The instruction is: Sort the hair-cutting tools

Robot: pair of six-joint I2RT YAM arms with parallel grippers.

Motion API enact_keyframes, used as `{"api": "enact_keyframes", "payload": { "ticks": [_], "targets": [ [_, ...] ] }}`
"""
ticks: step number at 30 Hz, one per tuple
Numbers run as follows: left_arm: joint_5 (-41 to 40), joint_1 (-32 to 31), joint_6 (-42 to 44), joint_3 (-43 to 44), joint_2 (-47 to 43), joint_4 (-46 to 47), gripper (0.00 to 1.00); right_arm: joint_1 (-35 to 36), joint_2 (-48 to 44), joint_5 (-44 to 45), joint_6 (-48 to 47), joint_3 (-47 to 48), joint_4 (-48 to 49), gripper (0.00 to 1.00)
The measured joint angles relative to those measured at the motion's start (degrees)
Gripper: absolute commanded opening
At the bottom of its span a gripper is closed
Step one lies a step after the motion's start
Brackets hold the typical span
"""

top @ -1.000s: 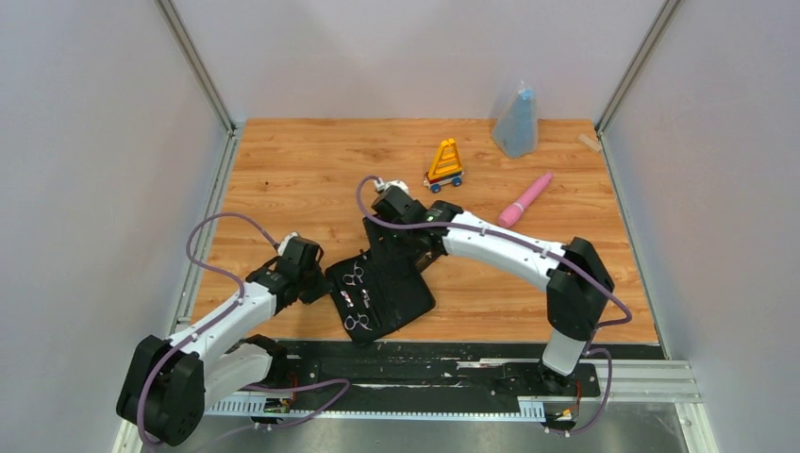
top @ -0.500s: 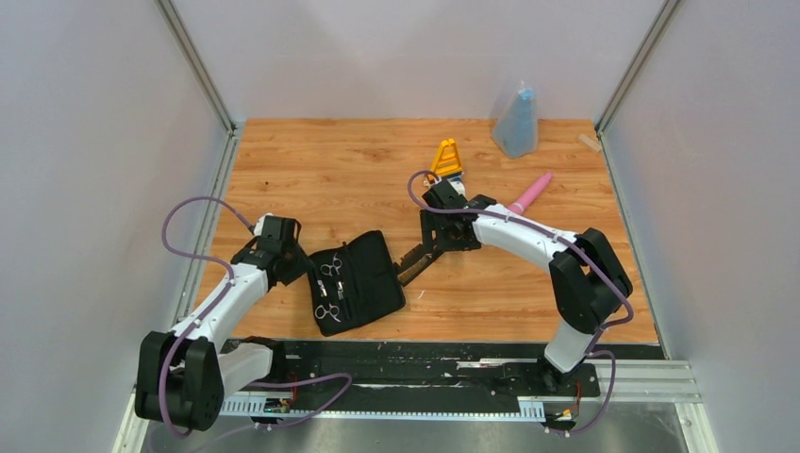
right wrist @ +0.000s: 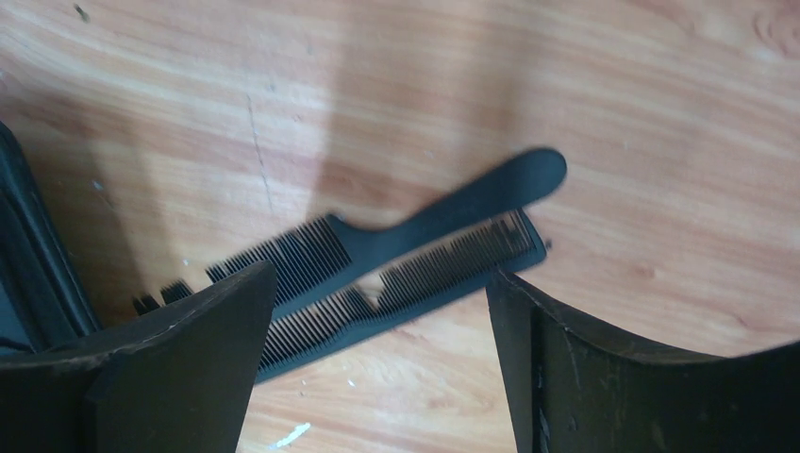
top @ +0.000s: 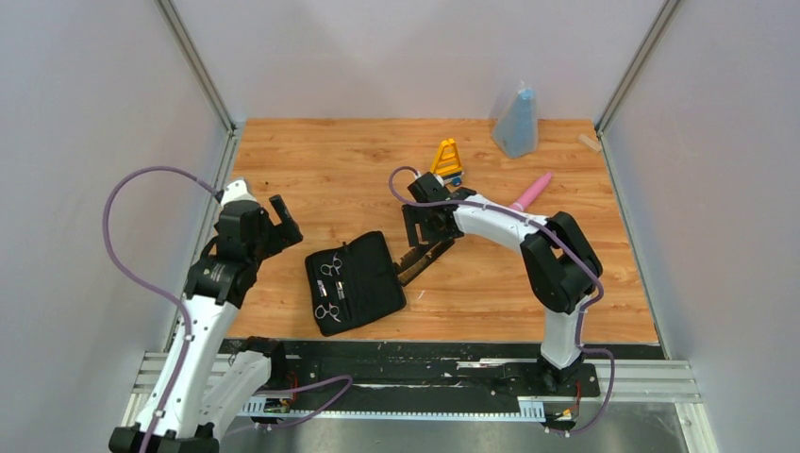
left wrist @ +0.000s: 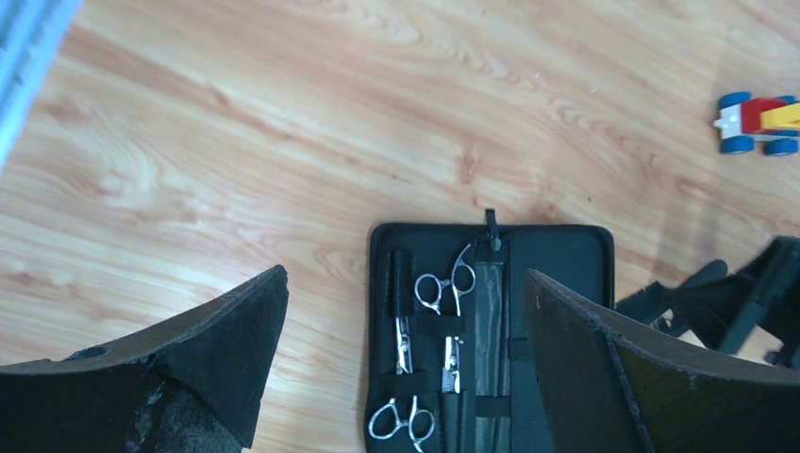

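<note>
The hair-cutting tools (top: 329, 268) are lying in two groups near the middle of the table. Farthest left, the left gripper (top: 281, 219) is hanging above the wood with its fingers spread wide and nothing between them, looking down at the case from well apart. Just to its right, the black case (left wrist: 566, 283) is lying open and flat. The two scissors (left wrist: 445, 286) are sitting strapped into it side by side, one with its rings up and one with its rings down. Right of the case, the two combs (right wrist: 425, 226) are lying on the bare wood, overlapping each other, the handled one across the straight one. The right gripper (top: 429, 236) is hovering directly over them with its fingers wide apart, gripping nothing. Whether its tips are touching the wood I cannot tell.

The scissors are looking sorted, so the step in hand is probably the combs. The next move is calling for the right gripper to lower and close on a single comb. The handle is probably offering the surest pinch, since both combs are flat and thin. The left gripper may be needed to steady the case.
</note>
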Motion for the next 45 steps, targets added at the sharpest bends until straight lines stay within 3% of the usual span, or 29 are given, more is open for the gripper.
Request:
{"api": "enact_keyframes", "payload": {
  "ticks": [8,18,28,35,45],
  "targets": [
    [-2.9,0.0,12.2,1.8,-7.6,-0.6,1.00,0.0,7.3,-0.9,-2.2,6.4,1.6,0.85],
    [-4.3,0.0,16.3,-1.5,-9.4,-0.3,1.00,0.1,9.2,1.9,-2.8,7.3,1.9,0.86],
    [-4.3,0.0,16.9,-1.5,-8.3,0.0,1.00,-0.3,-0.5,4.6,2.7,-6.1,1.0,0.86],
    [-4.3,0.0,17.0,-1.5,-8.3,0.0,1.00,-1.0,-7.1,1.8,5.8,-12.9,-5.3,0.86],
    [-4.2,0.0,17.1,-1.5,-8.7,0.0,1.00,0.4,-17.0,0.8,-3.2,-12.8,-9.8,0.91]
  ]
}}
